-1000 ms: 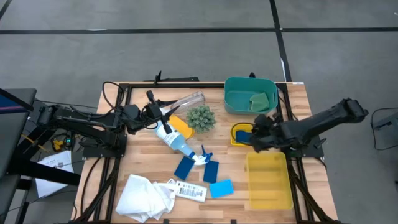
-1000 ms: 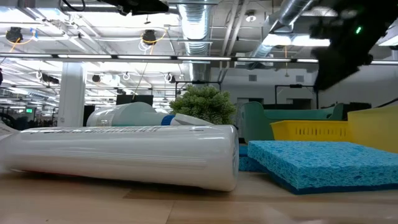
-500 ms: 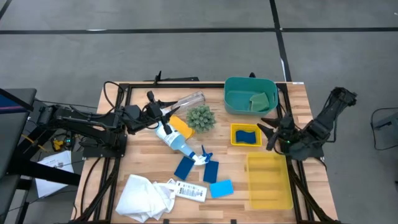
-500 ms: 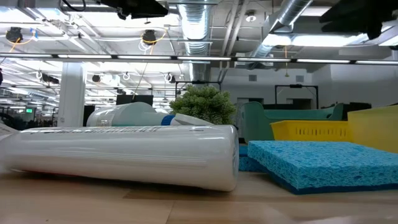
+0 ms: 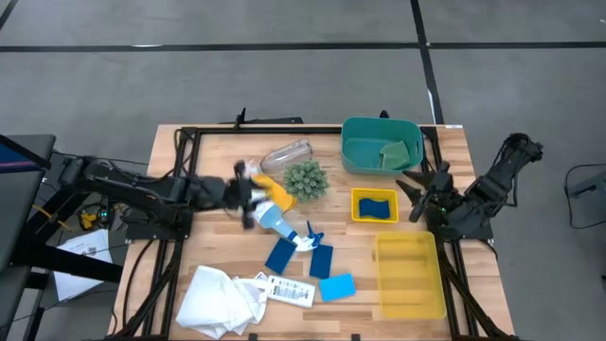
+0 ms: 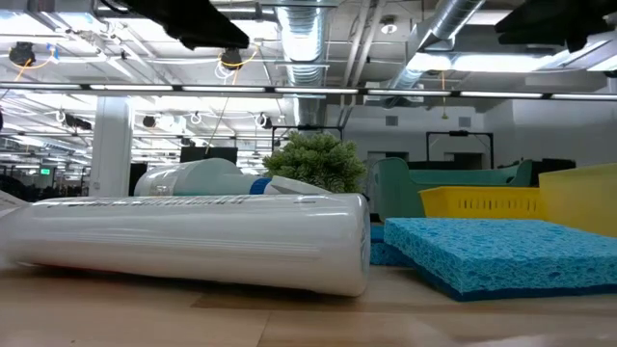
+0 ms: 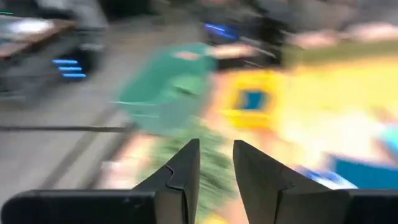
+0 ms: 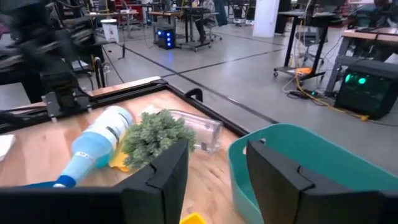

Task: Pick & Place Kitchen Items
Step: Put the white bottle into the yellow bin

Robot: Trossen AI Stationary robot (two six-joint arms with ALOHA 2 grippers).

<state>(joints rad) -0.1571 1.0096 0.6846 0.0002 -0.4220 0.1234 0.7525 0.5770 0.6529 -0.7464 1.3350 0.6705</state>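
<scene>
A clear spray bottle point(image 5: 275, 220) with a blue trigger lies on its side mid-table, next to a yellow sponge point(image 5: 277, 192). A clear cup point(image 5: 287, 153) lies on its side behind them. Three blue sponges point(image 5: 280, 254) lie flat nearer the front, and a white cloth point(image 5: 220, 298) is bunched at the front left. Another blue sponge point(image 5: 377, 205) lies in a small yellow tray. A green sponge point(image 5: 396, 152) sits in the teal bin. My left gripper point(image 5: 252, 196) hovers blurred over the bottle's base, open and empty point(image 7: 216, 146). My right gripper point(image 5: 415, 195) stands open at the table's right edge.
A spiky green plant ball point(image 5: 305, 178) stands between the cup and the teal bin point(image 5: 365, 133). A long yellow bin point(image 5: 409, 275) sits at the front right. A white labelled tube point(image 5: 289, 289) lies beside the cloth and fills the low view's foreground point(image 6: 193, 241).
My right gripper has drawn back from over the small yellow tray toward the table's right edge and risen, still open; the blue sponge lies in the tray. My left gripper has swung toward the near edge and tipped downward, ending over the spray bottle's base.
</scene>
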